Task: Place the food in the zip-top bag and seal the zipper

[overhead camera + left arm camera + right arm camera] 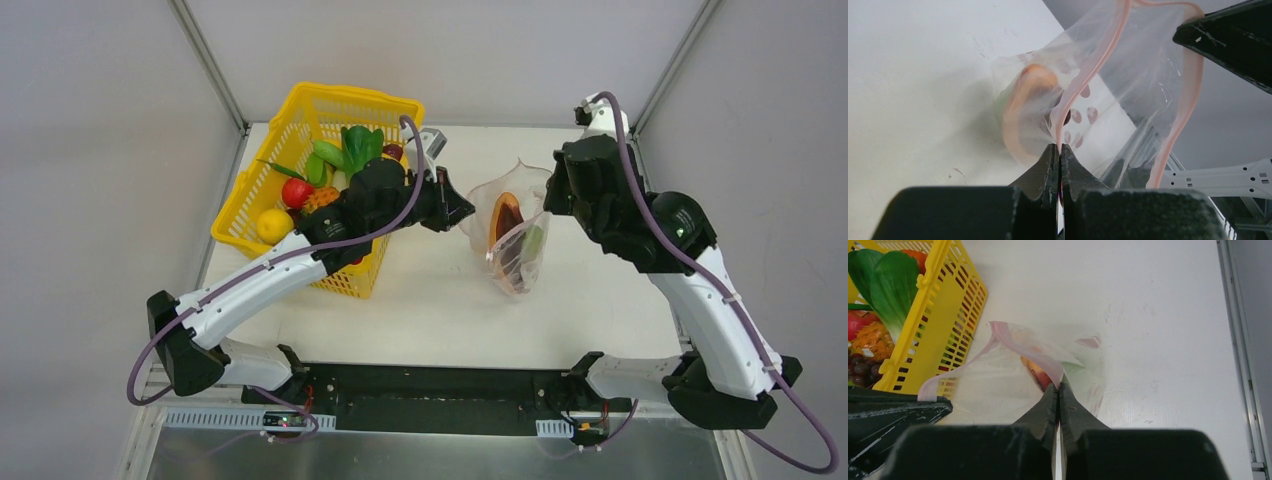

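The clear zip-top bag (515,240) hangs open between both grippers at mid-table. My left gripper (466,213) is shut on the pink zipper (1096,67) at the bag's left mouth edge, jaws pinched on the strip (1060,146). At the opposite edge, my right gripper (549,203) is shut on the same strip (1058,385). The zipper (1024,349) is unsealed, its two sides spread apart. Inside the bag lie an orange-red piece of food (506,216) and a green piece (534,240). Other food, a lemon (273,225) and leafy greens (360,146), stays in the basket.
A yellow mesh basket (300,115) stands at the table's left rear, under the left forearm, holding grapes (860,371) and other toy produce. Metal frame rails run along the table's left and right edges. Bare white tabletop (440,310) lies in front of the bag.
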Robot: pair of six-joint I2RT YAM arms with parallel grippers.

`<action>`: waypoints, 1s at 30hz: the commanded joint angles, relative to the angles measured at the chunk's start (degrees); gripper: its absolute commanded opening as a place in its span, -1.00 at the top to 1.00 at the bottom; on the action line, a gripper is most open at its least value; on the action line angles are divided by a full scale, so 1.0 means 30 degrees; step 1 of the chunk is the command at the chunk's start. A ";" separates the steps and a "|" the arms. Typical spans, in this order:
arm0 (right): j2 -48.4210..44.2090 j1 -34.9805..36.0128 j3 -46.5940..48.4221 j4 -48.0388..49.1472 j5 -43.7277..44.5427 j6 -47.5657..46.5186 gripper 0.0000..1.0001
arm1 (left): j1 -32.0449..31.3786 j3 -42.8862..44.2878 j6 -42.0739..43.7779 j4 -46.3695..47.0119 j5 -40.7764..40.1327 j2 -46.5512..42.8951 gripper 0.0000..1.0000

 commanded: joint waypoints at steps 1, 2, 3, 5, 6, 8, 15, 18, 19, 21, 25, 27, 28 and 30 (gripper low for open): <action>-0.0788 -0.0056 -0.2450 0.2436 -0.1685 0.0088 1.00 | -0.0170 -0.1226 -0.0309 0.1092 -0.1259 -0.0387 1.00; -0.0760 -0.0056 -0.3247 0.2787 -0.2372 0.0407 1.00 | -0.0174 -0.1935 -0.0401 0.1247 -0.1607 -0.0552 1.00; -0.0683 -0.0056 -0.3874 0.3124 -0.2872 0.0854 1.00 | -0.0149 -0.2760 -0.0578 0.1479 -0.2193 -0.0719 1.00; -0.0559 -0.0053 -0.5075 0.3988 -0.4385 0.1455 1.00 | -0.0065 -0.4119 -0.0969 0.1725 -0.2709 -0.1034 1.00; -0.0500 -0.0056 -0.5512 0.4394 -0.4984 0.1680 1.00 | -0.0029 -0.4695 -0.1139 0.1964 -0.2898 -0.1237 1.00; -0.0329 -0.0052 -0.6003 0.5032 -0.6028 0.2046 1.00 | 0.0033 -0.5637 -0.1303 0.2257 -0.3213 -0.1674 0.89; -0.0379 -0.0055 -0.6331 0.6705 -0.8220 0.2468 1.00 | 0.0147 -0.5516 -0.0503 0.0498 -0.4407 -0.3693 0.57; -0.0600 -0.0056 -0.6365 0.7134 -0.8615 0.2614 1.00 | 0.0158 -0.5061 -0.0049 -0.0385 -0.4854 -0.4503 0.23; -0.0644 -0.0071 -0.6391 0.7234 -0.8714 0.2700 1.00 | 0.0142 -0.4915 0.0111 -0.0721 -0.4946 -0.4743 0.12; -0.0734 -0.0055 -0.6435 0.7346 -0.9047 0.2817 1.00 | 0.0154 -0.4706 0.0387 -0.1305 -0.5088 -0.5253 0.08; -0.1021 -0.0049 -0.6810 0.7572 -0.9121 0.3095 1.00 | 0.0167 -0.4875 0.0849 -0.2208 -0.5536 -0.6737 -0.26; -0.1226 -0.0056 -0.7091 0.7705 -0.9079 0.3206 1.00 | 0.0170 -0.4950 0.1371 -0.2871 -0.6217 -0.7528 -0.33; -0.1287 -0.0049 -0.7211 0.7745 -0.9046 0.3258 1.00 | 0.0172 -0.4909 0.1647 -0.3362 -0.6636 -0.7871 -0.38; -0.1406 -0.0057 -0.7445 0.7817 -0.9119 0.3367 1.00 | 0.0278 -0.4750 0.2231 -0.4333 -0.7476 -0.8469 -0.52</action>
